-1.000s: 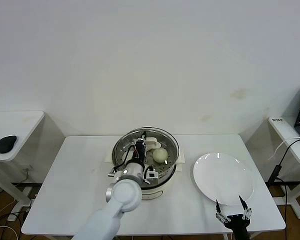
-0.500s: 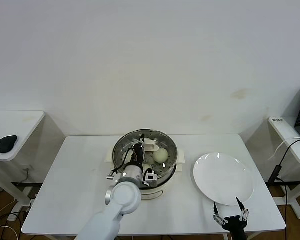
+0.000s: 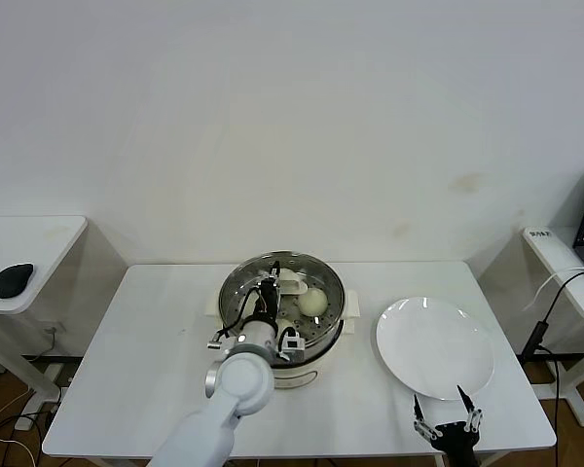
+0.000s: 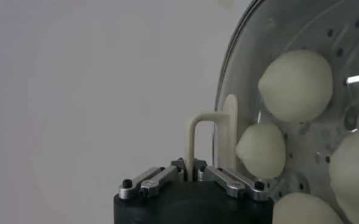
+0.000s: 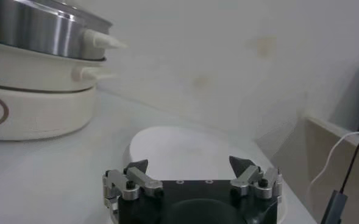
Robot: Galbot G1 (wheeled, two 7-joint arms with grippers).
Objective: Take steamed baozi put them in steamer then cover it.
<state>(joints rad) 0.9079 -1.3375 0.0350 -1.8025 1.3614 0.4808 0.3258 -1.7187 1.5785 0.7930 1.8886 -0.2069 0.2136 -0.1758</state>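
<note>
Clear glass is what your left end effector [image 4: 193, 175] has in hand: it is pinched tight on the cream handle [image 4: 211, 143] of the cover [image 3: 280, 297], and that lid sits over the steamer [image 3: 283, 316] at the middle of the worktop [image 3: 136, 370]. You are in the covering step. Through the glass in the left wrist view you can make out four steamed baozi [image 4: 295, 85] on the perforated tray, so the loading looks finished; the white plate [image 3: 434, 347] to the right of the pot is bare.

From the head view the lid's metal rim seems to line up with the pot's rim, but you cannot tell from these pictures whether it is fully seated all the way round or a little tilted. Judge that before you let go.

The next move, as I read it, asks you to settle the cover flat on the steamer's rim, then part the fingers just enough to clear the handle and draw the left arm straight back, so the handle is not dragged sideways and the lid is not knocked askew.

Your right end effector [image 5: 191, 176] waits at the near right edge of the worktop, just nearer than the plate, its fingers spread wide and holding nothing. Leave it parked there; the step needs only the left arm
</note>
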